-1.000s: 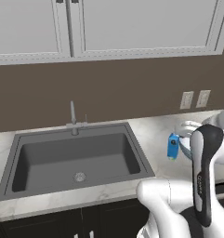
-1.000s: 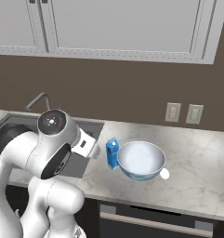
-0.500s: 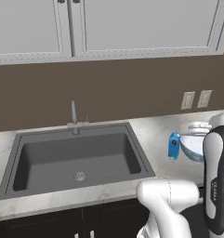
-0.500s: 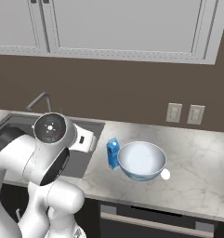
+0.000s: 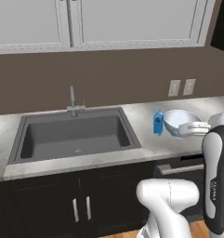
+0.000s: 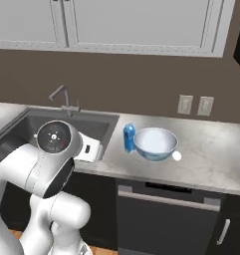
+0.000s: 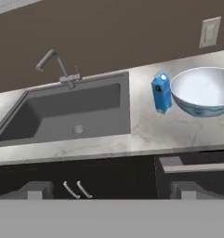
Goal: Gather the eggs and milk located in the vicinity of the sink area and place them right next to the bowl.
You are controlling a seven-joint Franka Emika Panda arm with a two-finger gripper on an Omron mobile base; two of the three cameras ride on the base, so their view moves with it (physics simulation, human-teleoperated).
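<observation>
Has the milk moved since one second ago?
No. The milk stands close beside the bowl, on its sink side, as before. The whole picture shifted, so the camera moved.

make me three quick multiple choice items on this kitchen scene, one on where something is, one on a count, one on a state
1. Where does the milk stand?
A. in the sink
B. on the counter between the sink and the bowl
C. on the floor

2. How many wall outlets show behind the counter?
A. two
B. four
C. none

3. How does the milk stand?
A. tipped over
B. upright
C. crushed flat

Answers: 1 B, it sits just left of the bowl; 2 A, a pair on the wall; 3 B, its gabled top points up.
</observation>
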